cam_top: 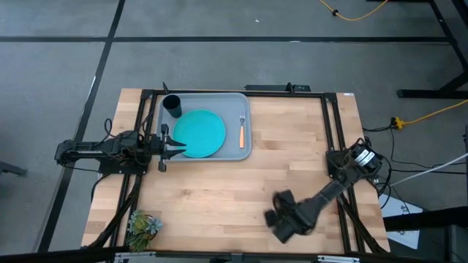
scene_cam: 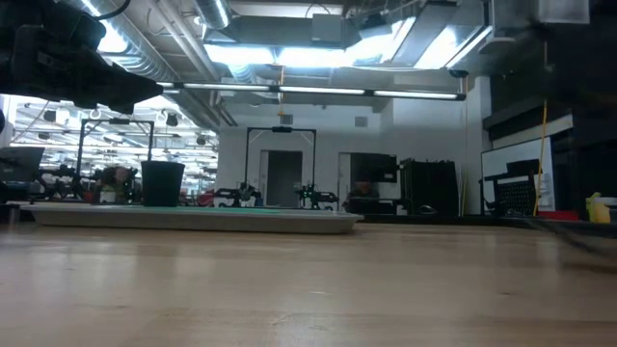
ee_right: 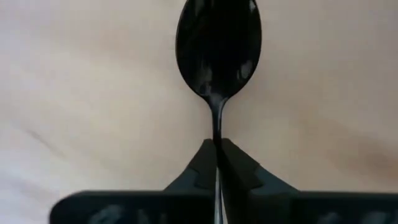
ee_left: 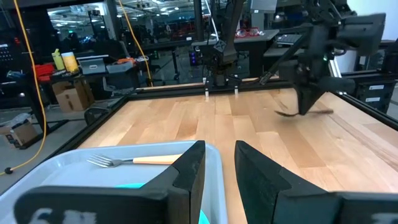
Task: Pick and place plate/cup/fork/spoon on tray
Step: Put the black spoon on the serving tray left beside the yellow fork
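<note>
Spoon pinched at the handle, with clear desk ahead to the tray

Spoon (ee_right: 217, 56) lies low at the near right part of the desk (cam_top: 241, 190), its thin handle clamped between the closed jaws of the right gripper (ee_right: 217, 149), just behind the bowl. It looks light, stiff and glossy, so a narrow pinch may let it pivot or slip; whether it has left the wood is hard to tell. The tray (cam_top: 247, 150), well apart at the far left, already carries the plate (cam_top: 199, 134), cup (cam_top: 172, 107) and fork (cam_top: 242, 131). Bare wood lies between. The raised rim must be cleared, and free room is tight: a strip beside the fork. The left gripper (ee_left: 217, 165), jaws apart and empty, hovers over the tray's left edge.
</note>
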Available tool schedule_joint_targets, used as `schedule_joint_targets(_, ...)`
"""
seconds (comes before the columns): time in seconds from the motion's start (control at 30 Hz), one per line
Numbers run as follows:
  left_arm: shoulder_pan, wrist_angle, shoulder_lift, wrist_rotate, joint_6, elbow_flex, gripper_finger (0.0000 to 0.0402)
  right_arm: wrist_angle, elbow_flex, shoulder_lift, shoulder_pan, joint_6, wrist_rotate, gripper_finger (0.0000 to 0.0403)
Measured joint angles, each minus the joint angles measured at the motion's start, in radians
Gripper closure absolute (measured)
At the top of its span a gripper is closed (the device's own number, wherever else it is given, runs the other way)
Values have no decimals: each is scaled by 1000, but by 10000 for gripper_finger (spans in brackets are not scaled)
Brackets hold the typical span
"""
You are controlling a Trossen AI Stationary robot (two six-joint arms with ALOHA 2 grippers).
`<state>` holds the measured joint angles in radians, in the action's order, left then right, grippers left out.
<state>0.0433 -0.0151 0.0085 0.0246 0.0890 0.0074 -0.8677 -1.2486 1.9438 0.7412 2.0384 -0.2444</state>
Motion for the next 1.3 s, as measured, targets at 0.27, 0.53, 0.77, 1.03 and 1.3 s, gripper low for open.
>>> schedule_joint_targets(0.27, 0, 0, 0, 0, 0, 0, 321, -62, -120, -5, -188, -123, -406, 400)
schedule_joint_targets(0.53, 0, 0, 0, 0, 0, 0, 321, 238, -125, -5, -584, -559, -299, 401)
schedule_joint_targets(0.77, 0, 0, 0, 0, 0, 0, 321, 457, -125, -5, -837, -787, -52, 401)
schedule_joint_targets(1.03, 0, 0, 0, 0, 0, 0, 321, 503, -126, -5, -1013, -789, 95, 398)
schedule_joint_targets(1.3, 0, 0, 0, 0, 0, 0, 321, 521, -198, 58, -1012, -830, 129, 397)
